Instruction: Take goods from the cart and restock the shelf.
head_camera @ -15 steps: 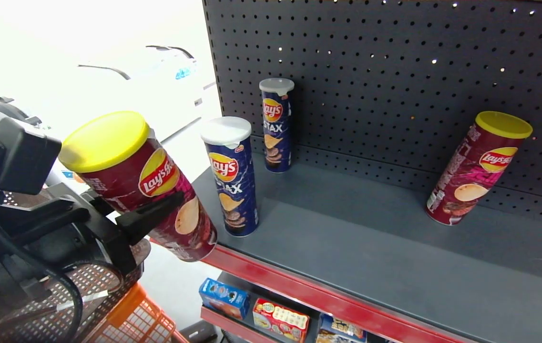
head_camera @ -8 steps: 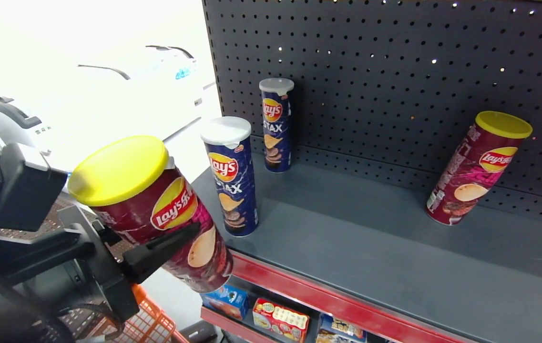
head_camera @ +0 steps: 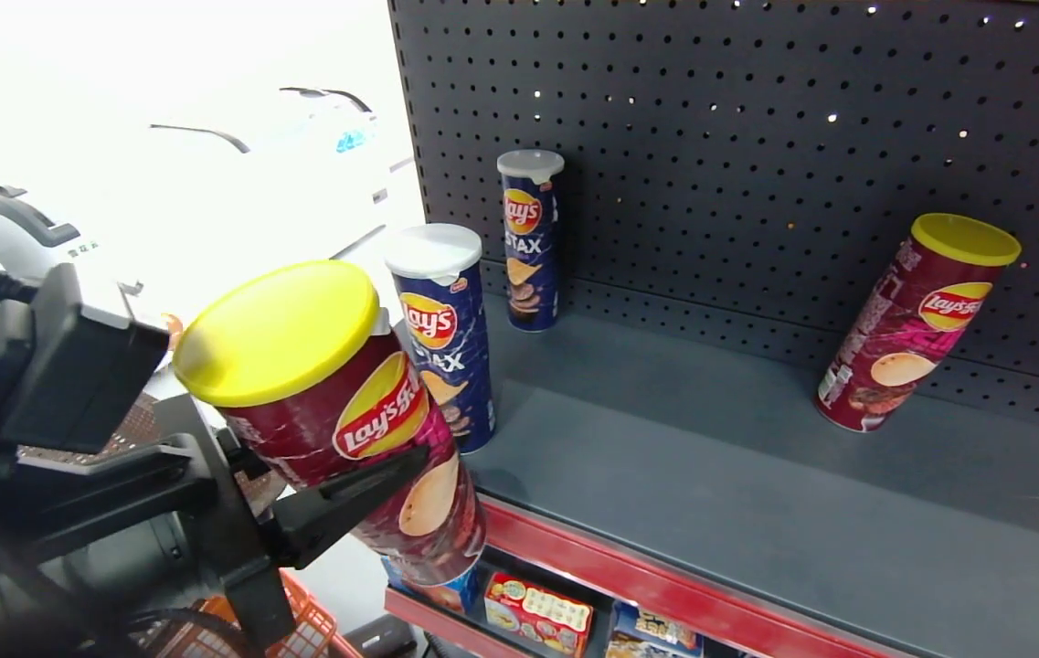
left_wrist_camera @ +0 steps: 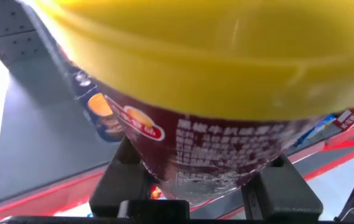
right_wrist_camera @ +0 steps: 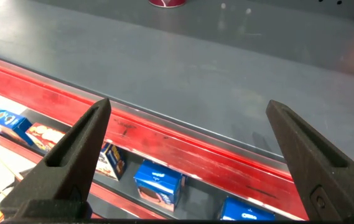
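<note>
At 8 o'clock in the head view, the left gripper (left_wrist_camera: 204,183) has its fingers (head_camera: 350,498) clamped on a red can (head_camera: 336,402) around the lower body. The can is tilted, its yellow lid toward 10 o'clock and its base toward 4 o'clock, over the red front edge (head_camera: 629,576) of the shelf (head_camera: 711,475) and not resting on it. Below the gripper, at 7 o'clock, is the orange mesh of the cart (head_camera: 300,631). Just beyond the held can, a blue can (head_camera: 441,338) stands upright at the shelf's left front corner. A second blue can (head_camera: 530,239) stands at 12 o'clock behind it, against the pegboard (head_camera: 757,137). At 3 o'clock another red can (head_camera: 912,329) stands upright near the pegboard. Boxes (head_camera: 537,612) sit on the lower shelf at 6 o'clock. The right gripper (right_wrist_camera: 188,106) hangs over the shelf's front edge, its fingers (right_wrist_camera: 71,155) spread wide and holding nothing.
</note>
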Motion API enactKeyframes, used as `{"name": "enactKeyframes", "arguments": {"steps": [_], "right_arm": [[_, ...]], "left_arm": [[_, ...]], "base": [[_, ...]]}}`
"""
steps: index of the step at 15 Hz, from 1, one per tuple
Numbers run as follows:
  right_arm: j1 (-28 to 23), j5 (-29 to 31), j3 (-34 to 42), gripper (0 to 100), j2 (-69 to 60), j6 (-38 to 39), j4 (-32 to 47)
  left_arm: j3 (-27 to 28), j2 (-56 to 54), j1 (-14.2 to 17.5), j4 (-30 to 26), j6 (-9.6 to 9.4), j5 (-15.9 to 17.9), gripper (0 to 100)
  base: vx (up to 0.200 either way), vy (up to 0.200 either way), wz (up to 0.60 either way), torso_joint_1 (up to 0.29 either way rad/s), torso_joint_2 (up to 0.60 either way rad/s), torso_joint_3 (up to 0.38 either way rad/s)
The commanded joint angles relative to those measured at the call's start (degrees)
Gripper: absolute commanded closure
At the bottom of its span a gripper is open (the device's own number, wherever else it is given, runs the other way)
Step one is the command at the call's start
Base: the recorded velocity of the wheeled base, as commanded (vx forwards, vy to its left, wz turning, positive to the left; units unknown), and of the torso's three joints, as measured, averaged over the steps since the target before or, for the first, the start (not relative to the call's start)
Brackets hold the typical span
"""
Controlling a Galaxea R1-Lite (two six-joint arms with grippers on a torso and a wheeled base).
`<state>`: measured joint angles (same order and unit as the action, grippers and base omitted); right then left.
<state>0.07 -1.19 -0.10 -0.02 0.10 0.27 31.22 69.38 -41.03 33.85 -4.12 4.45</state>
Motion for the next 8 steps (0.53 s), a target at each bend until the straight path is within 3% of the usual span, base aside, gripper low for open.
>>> {"name": "enactKeyframes", "arguments": {"steps": [1,4,8], "right_arm": [[0.01,-0.04,0.01,0,0.02,-0.01,0.0],[0.01,-0.04,0.01,0,0.02,-0.01,0.0],[0.01,-0.04,0.01,0,0.02,-0.01,0.0]], "left_arm": [[1.39,2.87,-0.89,0.07,-0.01,0.03,100],[6.31,9.2,-2.03,0.07,-0.1,0.12,100],[4.73,9.37,-3.79,0.07,-0.1,2.49,100]], "base": [[0.0,0.0,0.0,0.0,0.0,0.0],[0.0,0.0,0.0,0.0,0.0,0.0],[0.0,0.0,0.0,0.0,0.0,0.0]]}}
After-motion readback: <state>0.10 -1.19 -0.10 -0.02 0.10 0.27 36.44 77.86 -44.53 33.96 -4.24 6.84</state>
